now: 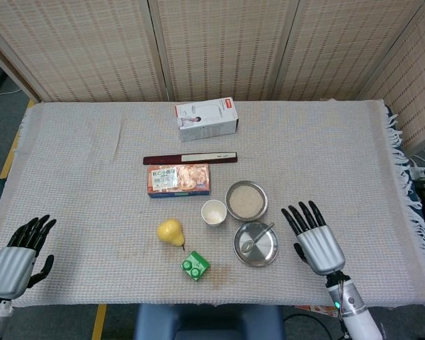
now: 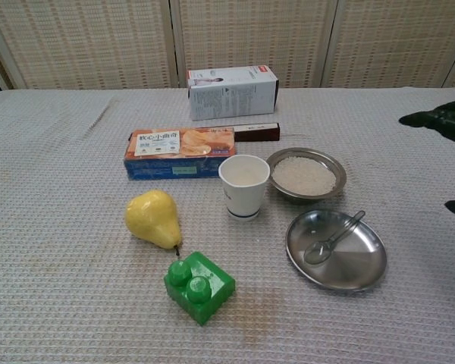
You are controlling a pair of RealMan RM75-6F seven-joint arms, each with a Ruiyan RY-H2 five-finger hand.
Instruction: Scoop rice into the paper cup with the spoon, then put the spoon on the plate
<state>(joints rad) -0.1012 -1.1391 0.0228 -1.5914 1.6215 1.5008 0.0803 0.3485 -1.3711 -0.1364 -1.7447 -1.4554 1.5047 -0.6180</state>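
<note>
The metal spoon [image 1: 256,238] [image 2: 331,238] lies in the round steel plate [image 1: 265,253] [image 2: 364,270], bowl down and handle pointing to the far right. Just behind the plate stands the steel bowl of rice [image 1: 246,200] [image 2: 304,176], and the white paper cup [image 1: 213,212] [image 2: 244,185] is left of that bowl. My right hand [image 1: 313,237] is off to the right of the plate, fingers spread and holding nothing; in the chest view only its dark fingertips [image 2: 440,120] show at the right edge. My left hand [image 1: 18,253] is held open above the table's near left corner.
A yellow pear [image 1: 170,232] [image 2: 153,218] and a green toy brick [image 1: 195,266] [image 2: 199,287] lie left of the plate. Further back are an orange snack box [image 1: 178,179] [image 2: 179,152], a dark flat bar [image 1: 190,159] and a white carton [image 1: 206,118] [image 2: 232,91].
</note>
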